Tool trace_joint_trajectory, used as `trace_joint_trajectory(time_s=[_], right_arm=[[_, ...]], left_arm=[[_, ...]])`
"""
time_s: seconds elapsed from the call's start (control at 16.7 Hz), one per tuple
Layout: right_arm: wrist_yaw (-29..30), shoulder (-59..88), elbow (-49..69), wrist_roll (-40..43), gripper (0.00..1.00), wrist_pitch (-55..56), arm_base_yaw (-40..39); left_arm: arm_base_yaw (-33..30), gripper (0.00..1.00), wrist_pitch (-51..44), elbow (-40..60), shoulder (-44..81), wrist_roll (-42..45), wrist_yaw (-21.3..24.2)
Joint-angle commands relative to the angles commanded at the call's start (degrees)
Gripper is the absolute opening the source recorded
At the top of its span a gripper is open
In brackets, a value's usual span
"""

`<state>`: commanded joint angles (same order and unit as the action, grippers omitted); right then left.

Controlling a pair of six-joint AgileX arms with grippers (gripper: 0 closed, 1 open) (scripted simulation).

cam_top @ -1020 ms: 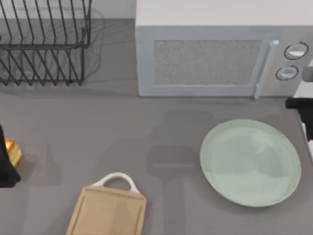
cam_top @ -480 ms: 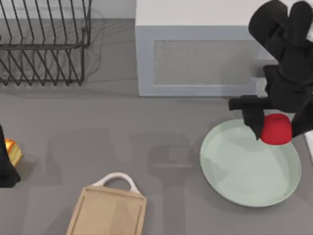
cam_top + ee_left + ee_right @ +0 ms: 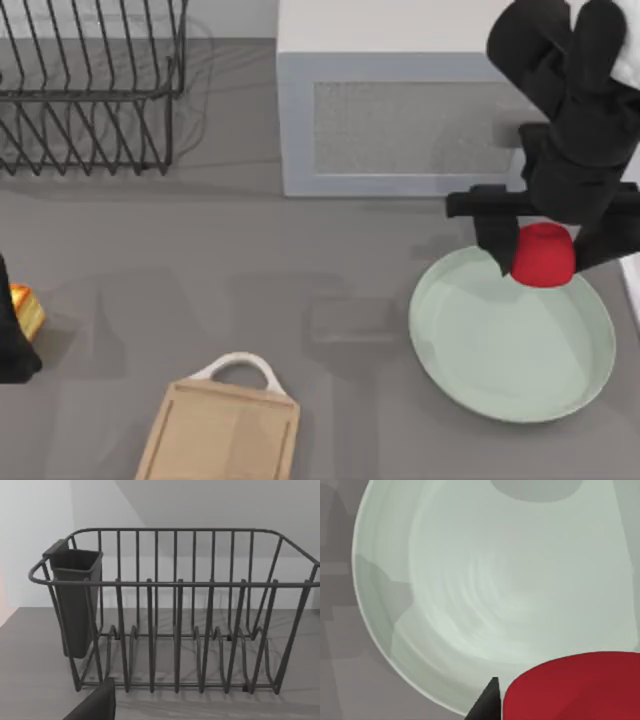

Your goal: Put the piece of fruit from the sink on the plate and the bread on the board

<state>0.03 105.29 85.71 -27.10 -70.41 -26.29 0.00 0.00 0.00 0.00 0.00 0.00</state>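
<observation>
Top view: the right claw [image 3: 541, 250] grips the red fruit [image 3: 542, 256] above the far rim of the plate [image 3: 500, 350]. The left claw [image 3: 8, 330] sits at the desk's left edge open by the bread [image 3: 27, 310], well apart from the board [image 3: 222, 432].

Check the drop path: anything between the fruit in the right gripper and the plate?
Nothing visible. The right gripper holds the piece of fruit over the far rim of the plate, and the right wrist view shows bare plate surface beneath it. The left gripper is at the table's left edge, by the bread.
</observation>
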Motion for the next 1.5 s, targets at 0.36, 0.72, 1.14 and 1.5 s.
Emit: trace_joint_trajectory(time_s=[0.36, 0.72, 1.14, 1.5], right_arm=[[0.0, 0.0, 0.0, 0.0, 0.45, 0.0, 0.0], [0.0, 0.0, 0.0, 0.0, 0.90, 0.0, 0.0], [0.0, 0.0, 0.0, 0.0, 1.00, 0.0, 0.0], [0.0, -1.7, -1.2, 0.5, 1.00, 1.2, 0.6]], left_arm=[[0.0, 1.00, 0.0, 0.0, 0.0, 0.0, 0.0], [0.0, 1.00, 0.0, 0.0, 0.0, 0.0, 0.0], [0.0, 1.00, 0.0, 0.0, 0.0, 0.0, 0.0], [0.0, 1.00, 0.0, 0.0, 0.0, 0.0, 0.0]])
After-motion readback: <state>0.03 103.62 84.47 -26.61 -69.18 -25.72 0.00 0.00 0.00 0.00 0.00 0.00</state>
